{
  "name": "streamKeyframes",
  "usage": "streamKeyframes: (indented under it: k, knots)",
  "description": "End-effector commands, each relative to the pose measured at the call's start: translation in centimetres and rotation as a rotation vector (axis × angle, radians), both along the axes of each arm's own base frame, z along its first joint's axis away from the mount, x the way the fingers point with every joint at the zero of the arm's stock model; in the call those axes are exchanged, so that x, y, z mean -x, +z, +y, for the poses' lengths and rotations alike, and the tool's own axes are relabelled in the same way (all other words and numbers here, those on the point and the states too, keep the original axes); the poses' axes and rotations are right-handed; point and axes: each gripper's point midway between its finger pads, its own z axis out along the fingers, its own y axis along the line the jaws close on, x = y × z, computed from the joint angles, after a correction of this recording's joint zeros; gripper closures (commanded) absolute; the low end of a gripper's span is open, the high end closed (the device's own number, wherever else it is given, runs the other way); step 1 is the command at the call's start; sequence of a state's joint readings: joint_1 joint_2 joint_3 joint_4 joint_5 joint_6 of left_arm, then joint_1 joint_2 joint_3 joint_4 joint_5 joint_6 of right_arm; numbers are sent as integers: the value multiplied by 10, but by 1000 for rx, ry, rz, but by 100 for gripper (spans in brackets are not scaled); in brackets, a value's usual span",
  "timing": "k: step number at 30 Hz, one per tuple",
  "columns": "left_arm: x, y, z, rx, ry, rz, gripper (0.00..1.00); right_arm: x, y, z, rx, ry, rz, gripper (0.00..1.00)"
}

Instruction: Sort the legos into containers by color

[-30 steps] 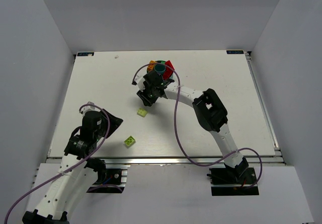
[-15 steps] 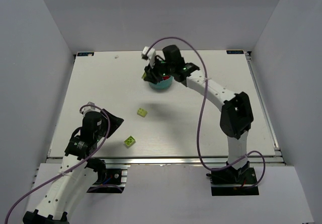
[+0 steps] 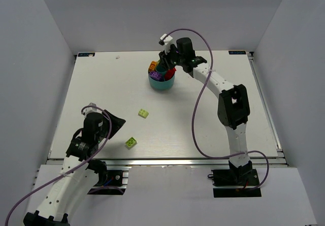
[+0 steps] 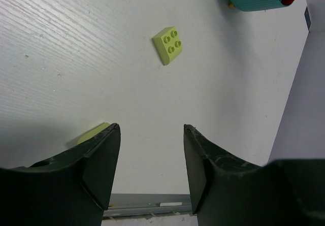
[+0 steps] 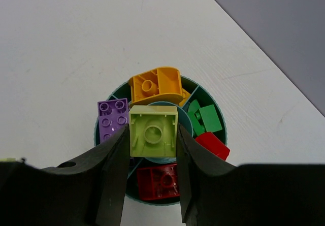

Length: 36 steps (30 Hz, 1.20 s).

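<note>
My right gripper (image 5: pixel 152 134) is shut on a lime green brick (image 5: pixel 153 131), held underside up over the central cup of the round teal bowl (image 5: pixel 155 201). The bowl's wedges hold an orange brick (image 5: pixel 155 84), a purple brick (image 5: pixel 112 119), dark green bricks (image 5: pixel 205 117) and red bricks (image 5: pixel 160 180). From above, the right gripper (image 3: pixel 163 68) hangs over the bowl (image 3: pixel 161 85) at the back middle. Two lime bricks lie loose on the table (image 3: pixel 143 113) (image 3: pixel 131 142). My left gripper (image 4: pixel 151 129) is open and empty, with one lime brick (image 4: pixel 169 45) ahead of it and another (image 4: pixel 94 133) beside its left finger.
The left gripper (image 3: pixel 116 122) hangs well above the table's front left. The table's front rail (image 4: pixel 152 203) shows just below its fingers. Grey walls enclose the table on the left, back and right.
The right arm has swung from the near side of the bowl up and back, and its gripper now hangs over the bowl. The left arm and the two loose lime bricks have not moved.
</note>
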State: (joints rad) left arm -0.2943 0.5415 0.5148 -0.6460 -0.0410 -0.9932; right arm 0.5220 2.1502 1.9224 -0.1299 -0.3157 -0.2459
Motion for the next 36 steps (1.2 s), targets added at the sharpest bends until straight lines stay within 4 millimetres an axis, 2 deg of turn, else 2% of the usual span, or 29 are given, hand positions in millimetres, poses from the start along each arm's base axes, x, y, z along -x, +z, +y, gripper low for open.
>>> streamKeyframes:
  k: [1,4,11,18,28,36]
  knots:
    - [-4,-1,-2,11,-2,-7,38,-13,44,2,-49,-14,-99,100]
    - [-5,-2,-3,14,-6,-5,38,-15,37,3,-34,-5,-100,99]
    - [-4,-3,-3,14,-7,-2,38,-15,17,2,-1,-2,-80,85]
    - [-4,-3,-3,14,-7,-2,38,-19,-3,-2,38,-11,-76,81]
    - [-3,-2,-3,14,-8,2,37,-21,-14,-4,65,-10,-76,73]
    - [-3,-2,-2,11,-6,4,37,-22,-16,-4,70,-11,-78,57]
